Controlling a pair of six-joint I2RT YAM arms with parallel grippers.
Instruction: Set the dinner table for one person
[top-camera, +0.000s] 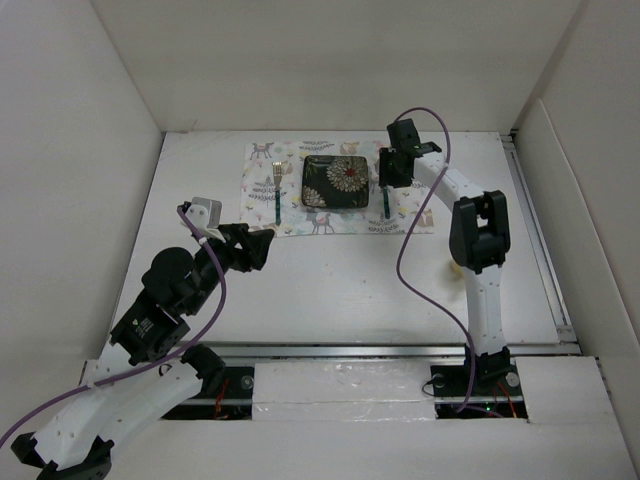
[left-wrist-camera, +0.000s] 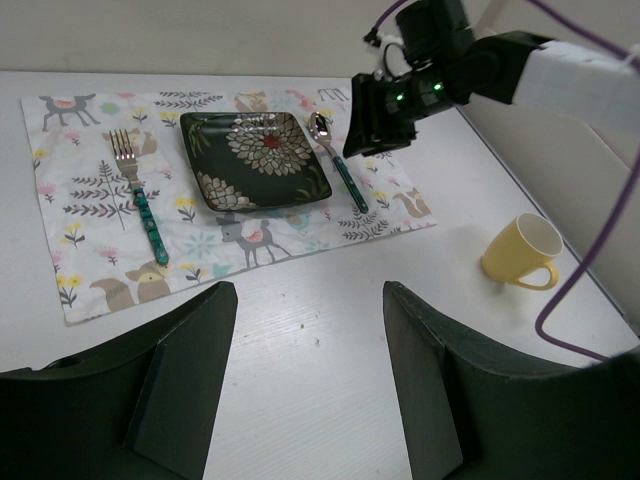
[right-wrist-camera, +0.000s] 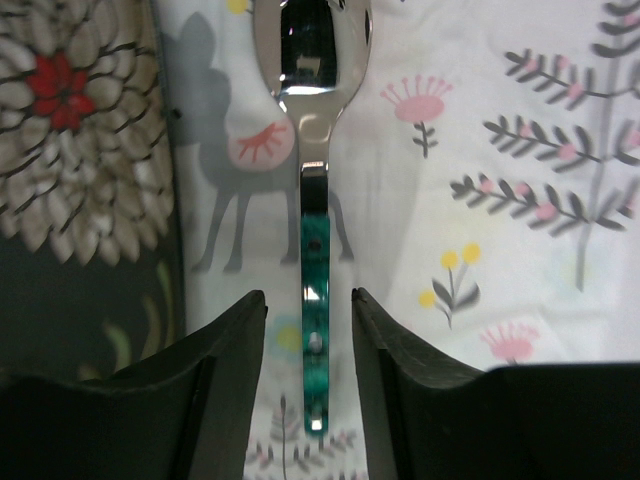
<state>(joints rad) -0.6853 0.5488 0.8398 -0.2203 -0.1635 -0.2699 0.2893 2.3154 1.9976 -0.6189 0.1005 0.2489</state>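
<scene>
Right gripper (right-wrist-camera: 308, 305) low over placemat (right-wrist-camera: 520, 120), fingers narrowly parted astride teal handle of spoon (right-wrist-camera: 313, 250), small gap each side, not pinching. Spoon lies flat just right of floral square plate (top-camera: 336, 183); fork (top-camera: 277, 192) left of plate. Left gripper (left-wrist-camera: 308, 292) spread wide, holding nothing, above bare white dinner table (top-camera: 340, 290). Yellow mug (left-wrist-camera: 520, 252) on table right of placemat.

Seen from above, the right gripper (top-camera: 388, 185) covers most of the spoon (top-camera: 386, 207), and the right arm's elbow (top-camera: 480, 232) hides nearly all of the yellow mug (top-camera: 453, 268). In the right wrist view, the spoon's bowl is cut off at 12 o'clock and the floral plate (right-wrist-camera: 70, 150) at 9 o'clock.
</scene>
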